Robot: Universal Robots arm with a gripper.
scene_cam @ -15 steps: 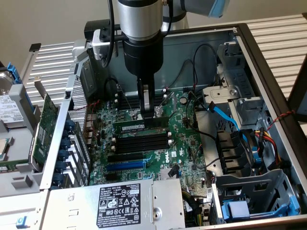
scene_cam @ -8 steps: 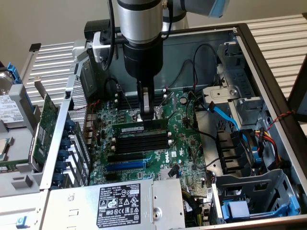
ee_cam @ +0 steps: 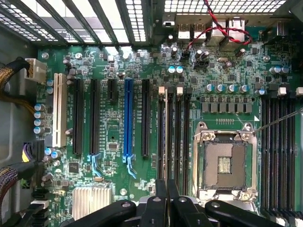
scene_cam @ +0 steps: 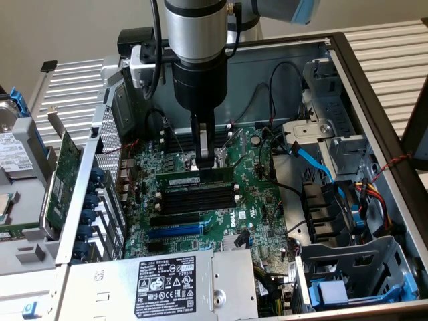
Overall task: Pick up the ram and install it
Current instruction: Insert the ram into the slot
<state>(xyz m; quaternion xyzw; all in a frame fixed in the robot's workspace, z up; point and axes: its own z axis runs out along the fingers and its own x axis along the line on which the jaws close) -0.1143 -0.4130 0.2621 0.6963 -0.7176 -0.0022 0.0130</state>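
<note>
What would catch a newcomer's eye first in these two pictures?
The dark claw hangs inside the open computer case, mid-picture in the exterior view, closed on the green ram stick that stands on edge at the black memory slots. Next comes the bare processor socket beside those slots.

The end effector is seen closed on the ram, which is viewed edge-on as a thin pale strip lined up along a bank of black memory slots. That bank is set between the open CPU socket and a blue expansion slot — all carried on the green motherboard. A red-and-black wire is looped above the board's edge.
</note>
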